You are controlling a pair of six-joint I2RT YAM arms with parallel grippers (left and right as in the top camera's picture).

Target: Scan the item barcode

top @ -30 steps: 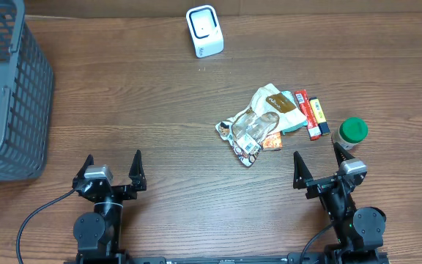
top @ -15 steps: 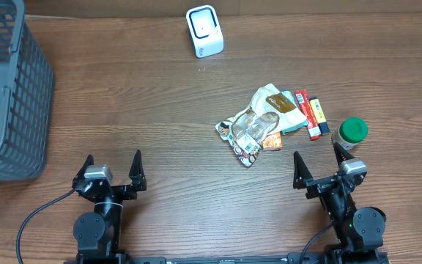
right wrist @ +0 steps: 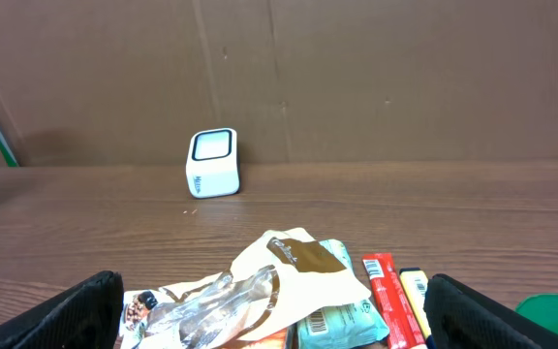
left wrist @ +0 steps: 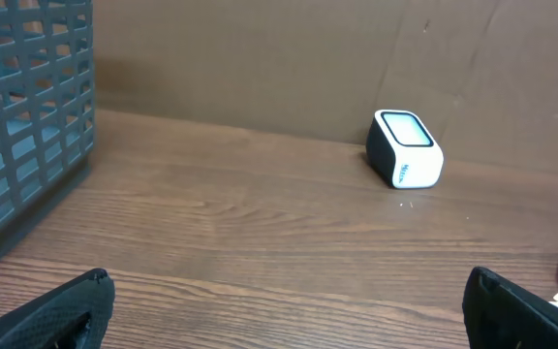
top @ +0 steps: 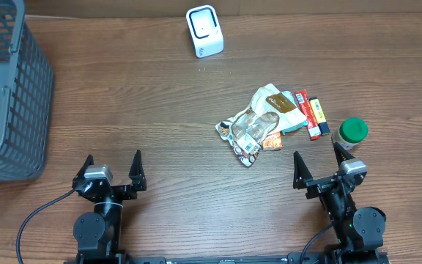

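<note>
A small white barcode scanner [top: 204, 31] with a dark window stands at the back of the wooden table; it also shows as the scanner [left wrist: 406, 162] and the scanner [right wrist: 212, 163] in the wrist views. A heap of items lies right of centre: a cream and brown snack bag [top: 268, 114], a teal packet [right wrist: 339, 323], a red bar [top: 305, 114], a yellow bar [top: 318, 115] and a green-lidded jar [top: 352, 132]. My left gripper [top: 112, 169] stands open at the front left, nothing between its fingers. My right gripper [top: 318, 164] stands open just in front of the heap.
A grey plastic mesh basket [top: 6, 95] fills the back left corner, seen too as the basket [left wrist: 22, 116] in the left wrist view. A brown cardboard wall [right wrist: 356, 78] closes off the table's far side.
</note>
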